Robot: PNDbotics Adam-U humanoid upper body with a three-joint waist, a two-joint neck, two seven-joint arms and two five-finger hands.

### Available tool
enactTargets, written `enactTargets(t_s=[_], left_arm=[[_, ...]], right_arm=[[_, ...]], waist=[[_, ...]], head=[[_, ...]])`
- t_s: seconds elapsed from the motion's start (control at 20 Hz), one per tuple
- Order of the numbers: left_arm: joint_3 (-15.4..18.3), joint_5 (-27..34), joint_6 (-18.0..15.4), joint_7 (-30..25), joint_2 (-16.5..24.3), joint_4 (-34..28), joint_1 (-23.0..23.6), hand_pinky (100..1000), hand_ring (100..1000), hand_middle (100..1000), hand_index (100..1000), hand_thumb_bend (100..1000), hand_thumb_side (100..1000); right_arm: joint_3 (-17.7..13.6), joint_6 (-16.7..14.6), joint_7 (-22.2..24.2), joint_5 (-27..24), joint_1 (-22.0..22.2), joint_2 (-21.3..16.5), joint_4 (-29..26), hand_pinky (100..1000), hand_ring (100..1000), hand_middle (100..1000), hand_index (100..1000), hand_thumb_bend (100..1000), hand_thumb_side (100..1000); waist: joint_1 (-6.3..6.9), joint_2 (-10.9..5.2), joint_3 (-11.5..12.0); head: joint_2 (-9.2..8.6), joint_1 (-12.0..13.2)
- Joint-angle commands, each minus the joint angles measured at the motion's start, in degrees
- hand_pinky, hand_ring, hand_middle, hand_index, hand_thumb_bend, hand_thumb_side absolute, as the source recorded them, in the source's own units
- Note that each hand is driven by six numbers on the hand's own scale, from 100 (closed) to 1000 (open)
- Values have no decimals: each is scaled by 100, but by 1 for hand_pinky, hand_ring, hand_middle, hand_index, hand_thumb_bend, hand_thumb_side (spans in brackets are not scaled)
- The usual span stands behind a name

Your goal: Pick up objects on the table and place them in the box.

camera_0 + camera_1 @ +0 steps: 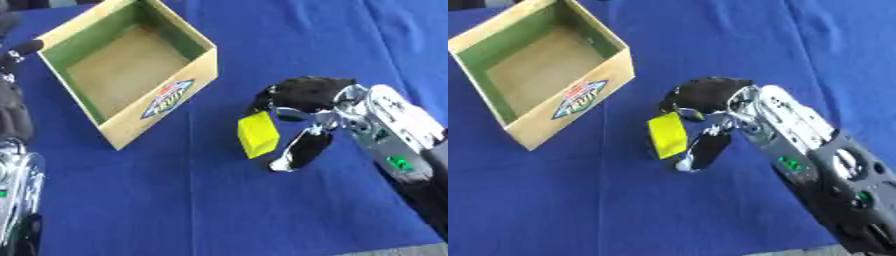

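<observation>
The yellow block (257,134) sits between the curled fingers (302,92) and thumb (297,150) of the right hand (337,112), which is open just over the blue-covered worktop (192,200). Whether the block rests on the cloth or is lifted off it cannot be told. The open cardboard box (162,97), green inside with a colourful label on its near wall, stands to the left, apart from the block. The left hand (13,115) shows at the left edge; its fingers cannot be made out
</observation>
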Motion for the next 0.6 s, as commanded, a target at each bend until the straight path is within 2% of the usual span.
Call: enactTargets(t_s=[0.05,0.35,0.6], left_arm=[[-11,32,-13,-21,17,-105,-62,680,835,761,826,100,984],[-6,31,-21,-31,10,-105,-66,681,837,762,826,100,987],[4,26,-24,-34,6,-105,-58,682,838,763,826,100,988]], right_arm=[[-26,-65,87,104,-117,29,-7,827,844,721,848,481,478],[-71,2,8,135,-99,1,-9,815,836,665,812,471,469],[-91,79,-7,94,-95,-22,-6,806,823,643,787,387,481]], waist=[[-24,-92,5],[-12,-85,-20],[0,-90,-29]], head=[[-39,4],[-42,7],[-47,7]])
